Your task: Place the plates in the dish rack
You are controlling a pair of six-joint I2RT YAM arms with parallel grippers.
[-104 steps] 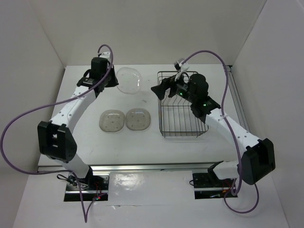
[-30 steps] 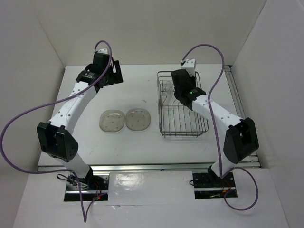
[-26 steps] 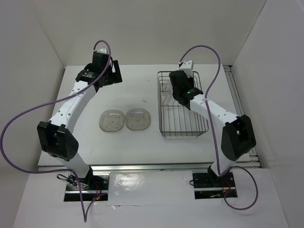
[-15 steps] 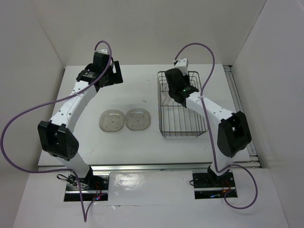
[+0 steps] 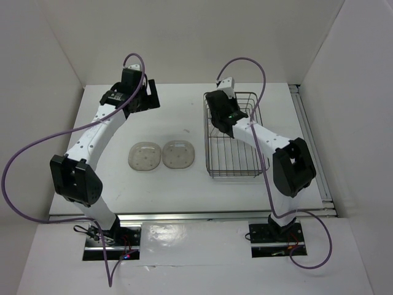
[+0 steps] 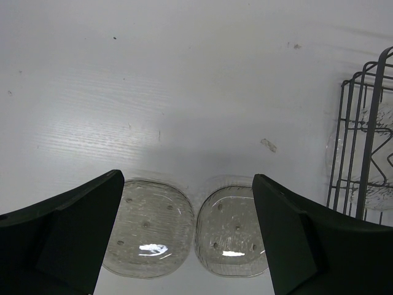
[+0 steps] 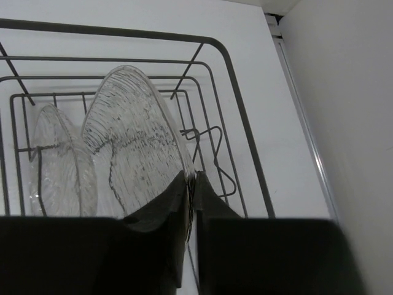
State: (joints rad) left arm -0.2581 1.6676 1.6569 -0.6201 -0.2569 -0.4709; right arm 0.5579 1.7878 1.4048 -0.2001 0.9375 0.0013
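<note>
A ribbed clear plate stands on edge inside the dish rack, its lower rim pinched between the fingers of the right gripper, which are pressed together on it; just to its left in the right wrist view a second plate also stands upright among the wires; the rack is a rectangular basket of thin dark wire with rounded corners, in the upper right of the overhead view; two more plates lie flat at centre left of that view, the left flat plate and the right flat plate, side by side and well apart from the rack; both are rounded-square, see-through, with a raised rim and small dots on the base; the left gripper hovers at the upper left, its fingers spread wide with nothing between them; the tabletop is matte white with faint specks; plain white walls close it in on three sides; purple cables loop off both arms
</note>
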